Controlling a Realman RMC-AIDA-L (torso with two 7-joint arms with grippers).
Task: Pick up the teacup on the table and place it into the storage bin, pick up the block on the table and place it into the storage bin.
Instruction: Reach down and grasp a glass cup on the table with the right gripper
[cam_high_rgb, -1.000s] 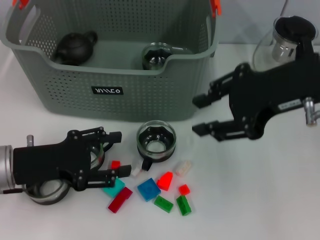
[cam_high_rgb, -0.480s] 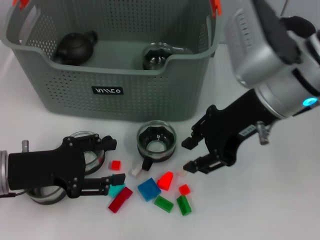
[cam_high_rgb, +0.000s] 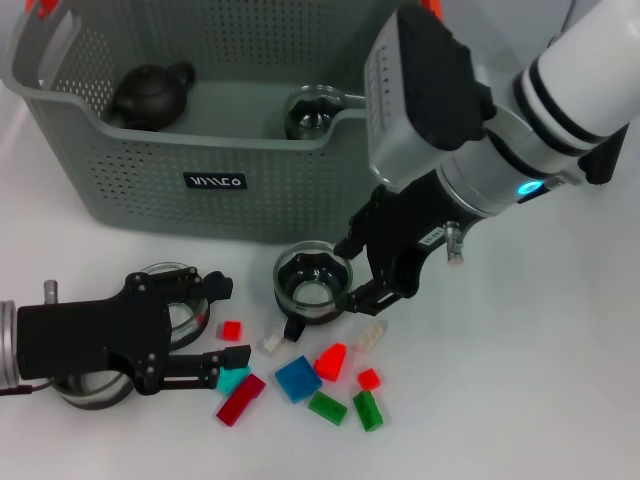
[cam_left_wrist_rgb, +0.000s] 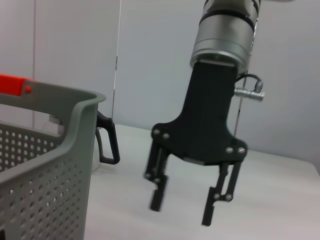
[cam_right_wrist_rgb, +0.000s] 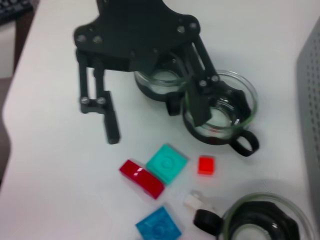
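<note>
A glass teacup (cam_high_rgb: 313, 283) with a dark insert stands on the table in front of the storage bin (cam_high_rgb: 215, 181). My right gripper (cam_high_rgb: 352, 274) is open beside its right rim, with nothing between the fingers. Loose blocks lie below it, among them a blue block (cam_high_rgb: 297, 378), a red wedge (cam_high_rgb: 331, 361) and a small red block (cam_high_rgb: 231, 330). My left gripper (cam_high_rgb: 226, 322) is open at the lower left, over a second glass teacup (cam_high_rgb: 176, 300). The right wrist view shows the left gripper (cam_right_wrist_rgb: 152, 117) over that cup (cam_right_wrist_rgb: 220, 112).
Inside the bin are a black teapot (cam_high_rgb: 150, 93) and a glass cup (cam_high_rgb: 313, 112). A third glass cup (cam_high_rgb: 92, 386) sits under the left arm. Green blocks (cam_high_rgb: 367, 410), a dark red block (cam_high_rgb: 240, 399) and a white block (cam_high_rgb: 368, 335) lie near the front.
The right arm has swung in from the right and down to the teacup's right rim. The left gripper drew back slightly to the left, then held still.
</note>
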